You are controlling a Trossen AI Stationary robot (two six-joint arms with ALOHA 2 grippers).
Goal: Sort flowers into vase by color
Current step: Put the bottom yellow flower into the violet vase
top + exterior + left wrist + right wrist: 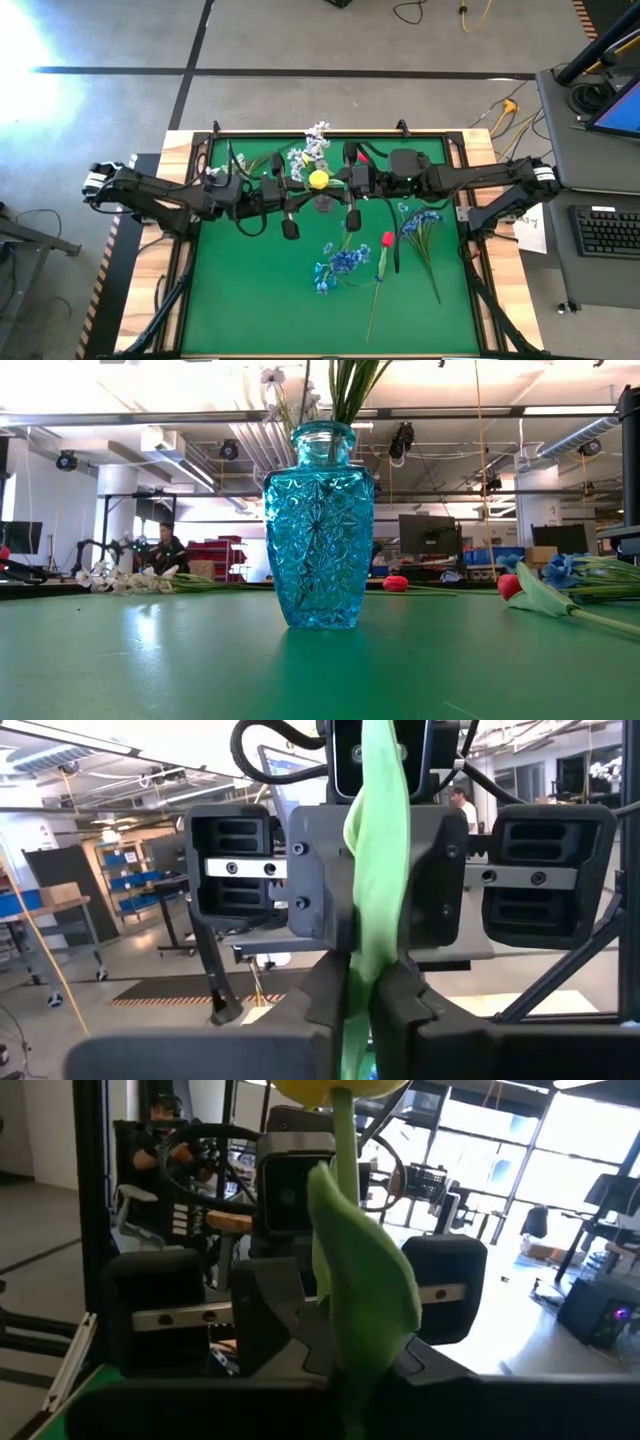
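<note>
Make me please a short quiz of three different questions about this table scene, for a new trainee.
1. True or false: both pincers are shut on the stem of the yellow tulip above the blue glass vase.
2. Which flowers lie on the green table in front of the arms? A) only white sprays B) blue blooms and a red tulip C) none
3. Fill in: the vase is made of ____ patterned glass.

Key: 1 true; 2 B; 3 blue. The left pincer and right pincer meet at the stem.

A keyboard sits on a side desk right of the green table; a seated person is behind.
</note>
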